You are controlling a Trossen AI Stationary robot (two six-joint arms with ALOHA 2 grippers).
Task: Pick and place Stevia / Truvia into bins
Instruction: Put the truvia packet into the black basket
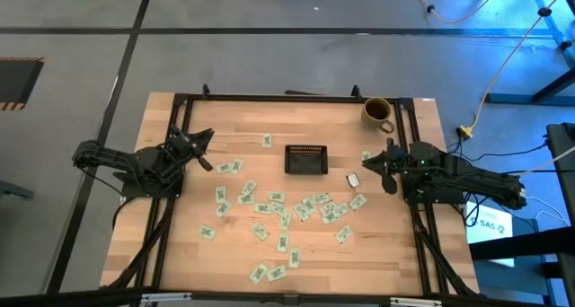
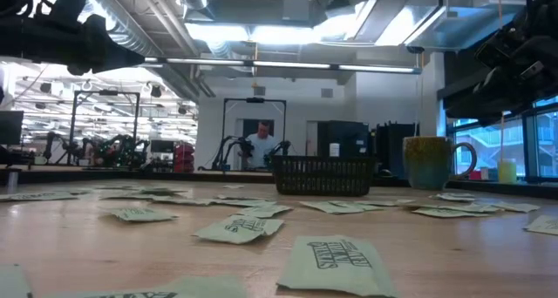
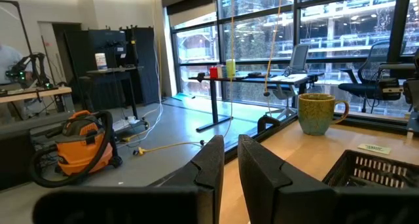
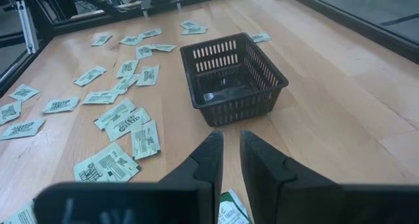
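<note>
Pale green sweetener packets (image 2: 336,261) lie scattered across the wooden table (image 1: 180,244), the nearest flat before the low camera. The black slotted bin (image 1: 305,159) sits mid-table, empty, packets spread mostly in front of and beside it. The right gripper (image 4: 226,164) hovers over one packet near the bin, jaws slightly parted, holding nothing. The left gripper (image 3: 229,168) hangs raised at the table's left edge, jaws likewise narrowly apart. An olive mug (image 1: 378,113) stands at the far corner.

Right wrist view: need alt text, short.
A small black slotted basket sits empty on a wooden table, with pale green sweetener packets scattered flat to one side of it. The right gripper hangs in the foreground with a narrow gap between its dark fingers, holding nothing, one packet lying just beneath it.
</note>
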